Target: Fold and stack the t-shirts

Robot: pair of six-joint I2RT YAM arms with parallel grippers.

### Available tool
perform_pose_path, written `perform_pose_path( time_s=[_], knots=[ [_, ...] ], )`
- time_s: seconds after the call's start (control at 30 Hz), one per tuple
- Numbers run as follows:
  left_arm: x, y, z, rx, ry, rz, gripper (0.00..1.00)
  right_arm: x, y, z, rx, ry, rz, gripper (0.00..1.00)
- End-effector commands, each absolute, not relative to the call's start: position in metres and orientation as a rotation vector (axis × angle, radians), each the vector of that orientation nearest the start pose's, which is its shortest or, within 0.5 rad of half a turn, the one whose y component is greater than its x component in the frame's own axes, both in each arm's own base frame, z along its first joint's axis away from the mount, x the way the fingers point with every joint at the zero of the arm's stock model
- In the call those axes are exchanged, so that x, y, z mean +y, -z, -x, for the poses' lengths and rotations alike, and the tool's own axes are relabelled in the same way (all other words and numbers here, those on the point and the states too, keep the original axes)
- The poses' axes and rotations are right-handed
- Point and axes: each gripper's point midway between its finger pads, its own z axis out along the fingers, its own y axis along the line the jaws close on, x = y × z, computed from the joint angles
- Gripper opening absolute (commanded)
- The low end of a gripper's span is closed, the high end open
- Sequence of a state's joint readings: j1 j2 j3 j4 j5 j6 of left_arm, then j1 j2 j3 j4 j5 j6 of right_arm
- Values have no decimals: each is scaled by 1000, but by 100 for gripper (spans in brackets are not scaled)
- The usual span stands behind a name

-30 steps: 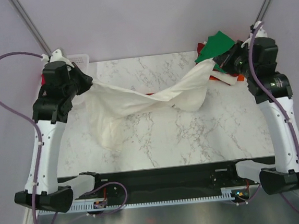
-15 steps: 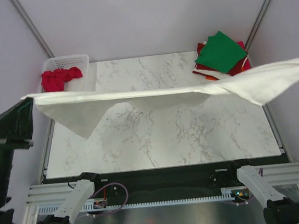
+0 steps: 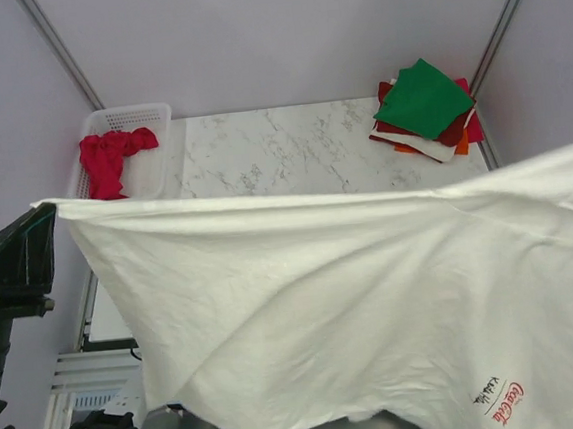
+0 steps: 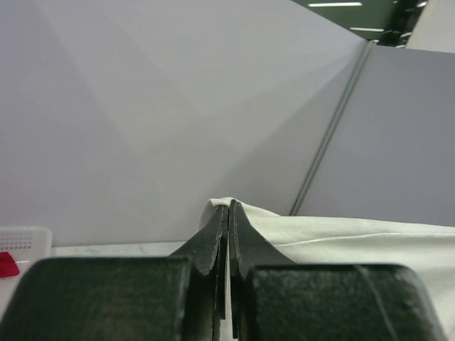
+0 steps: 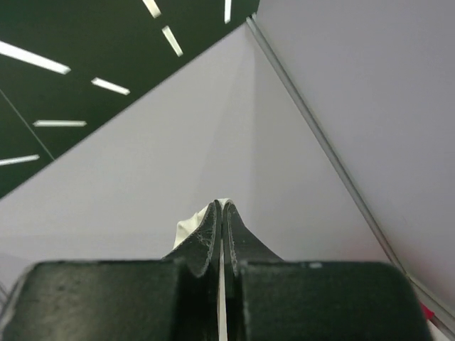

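The large cream-white t-shirt (image 3: 354,299) with a small red Coca-Cola logo (image 3: 503,399) hangs spread wide high above the table, close to the top camera. My left gripper (image 3: 47,207) is shut on its left top corner; in the left wrist view the gripper (image 4: 229,206) pinches cloth (image 4: 341,238). My right gripper is out of the top view past the right edge; in the right wrist view it (image 5: 221,206) is shut on a cream corner (image 5: 188,227). A red t-shirt (image 3: 108,157) lies in the basket. Folded shirts, green on top (image 3: 422,97), are stacked at the back right.
The white lattice basket (image 3: 153,113) stands at the table's back left corner. The marble table (image 3: 281,150) shows only at the back; the held shirt hides its front and the arm bases. Grey walls enclose the cell.
Both grippers have lifted the cream-white shirt much higher and toward the camera. It went from a twisted band above the table to a taut line, then to a wide hanging sheet.
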State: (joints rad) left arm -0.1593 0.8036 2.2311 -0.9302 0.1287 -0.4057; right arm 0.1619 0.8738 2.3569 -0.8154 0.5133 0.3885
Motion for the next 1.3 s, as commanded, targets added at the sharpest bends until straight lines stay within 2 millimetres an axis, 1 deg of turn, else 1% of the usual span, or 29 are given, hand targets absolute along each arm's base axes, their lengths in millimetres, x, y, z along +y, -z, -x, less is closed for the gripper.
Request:
perform_pose_path(
  time_s=[0.0, 0.03, 0.1, 0.13, 0.2, 0.23, 0.27, 0.3, 0.33, 0.4, 0.43, 0.47, 0.5, 0.53, 0.57, 0.6, 0.63, 0.67, 0.7, 0.73, 0.77, 0.87, 0.9, 0.97, 1.0, 1.03, 1.1, 1.13, 1.27],
  knots=[
    [-30, -613, -132, 1268, 396, 123, 2, -50, -656, -156, 1074, -144, -551, 0],
    [-33, -598, -157, 1334, 384, 134, 2, -41, -641, -194, 1151, -131, -546, 0],
    [-42, -568, -210, 1472, 377, 153, 2, -28, -624, -234, 1216, -155, -535, 0],
    [-44, -545, -235, 1549, 362, 172, 2, -17, -592, -275, 1322, -143, -525, 0],
    [-38, -504, -284, 1668, 283, 255, 2, -7, -565, -317, 1378, -155, -538, 0],
    [-36, -473, -311, 1735, 236, 282, 2, 2, -521, -360, 1491, -125, -539, 0],
    [-34, -455, -327, 1774, 204, 298, 2, 8, -506, -383, 1516, -130, -537, 0],
    [-32, -419, -361, 1872, 164, 314, 2, 15, -484, -405, 1571, -128, -533, 0],
    [-31, -396, -380, 1928, 138, 322, 2, 26, -441, -449, 1679, -117, -530, 0],
    [-18, -354, -417, 2034, 76, 369, 2, 38, -398, -491, 1773, -111, -535, 0],
    [-16, -318, -448, 2116, 67, 401, 2, 50, -366, -535, 1832, -110, -525, 0],
    [-3, -296, -463, 2168, 86, 461, 2, 60, -401, -552, 1769, -177, -494, 13],
    [-5, -278, -474, 2215, 138, 498, 7, 69, -399, -571, 1773, -204, -467, 13],
    [8, -254, -500, 2254, 185, 593, 39, 84, -336, -614, 1877, -199, -424, 70],
    [13, -242, -498, 2316, 191, 639, 48, 88, -335, -622, 1872, -219, -409, 93],
    [15, -240, -503, 2330, 191, 655, 51, 94, -347, -629, 1827, -254, -381, 98],
    [19, -246, -514, 2312, 167, 660, 58, 95, -347, -628, 1829, -256, -361, 98],
    [19, -250, -514, 2306, 170, 658, 63, 98, -367, -635, 1739, -289, -343, 98],
    [15, -258, -513, 2291, 180, 645, 69, 96, -367, -632, 1724, -282, -345, 98],
    [13, -264, -511, 2279, 172, 636, 73, 92, -350, -620, 1760, -259, -354, 98],
    [12, -278, -506, 2253, 159, 609, 74, 90, -351, -618, 1753, -248, -364, 98],
    [0, -287, -494, 2254, 148, 560, 74, 97, -346, -611, 1807, -267, -333, 98],
    [-15, -299, -483, 2241, 156, 520, 73, 98, -346, -608, 1816, -277, -331, 98],
    [-26, -282, -468, 2284, 139, 486, 72, 106, -342, -599, 1846, -308, -316, 98],
    [-37, -292, -455, 2267, 158, 446, 72, 109, -338, -594, 1860, -324, -315, 98],
    [-43, -264, -447, 2317, 155, 434, 71, 113, -327, -586, 1893, -334, -307, 98],
    [-62, -249, -429, 2345, 222, 392, 70, 127, -315, -580, 1912, -380, -278, 98],
    [-66, -229, -412, 2375, 242, 381, 69, 133, -293, -576, 1955, -393, -273, 98],
    [-79, -211, -360, 2393, 291, 278, 66, 156, -242, -574, 2064, -464, -242, 90]
  ],
)
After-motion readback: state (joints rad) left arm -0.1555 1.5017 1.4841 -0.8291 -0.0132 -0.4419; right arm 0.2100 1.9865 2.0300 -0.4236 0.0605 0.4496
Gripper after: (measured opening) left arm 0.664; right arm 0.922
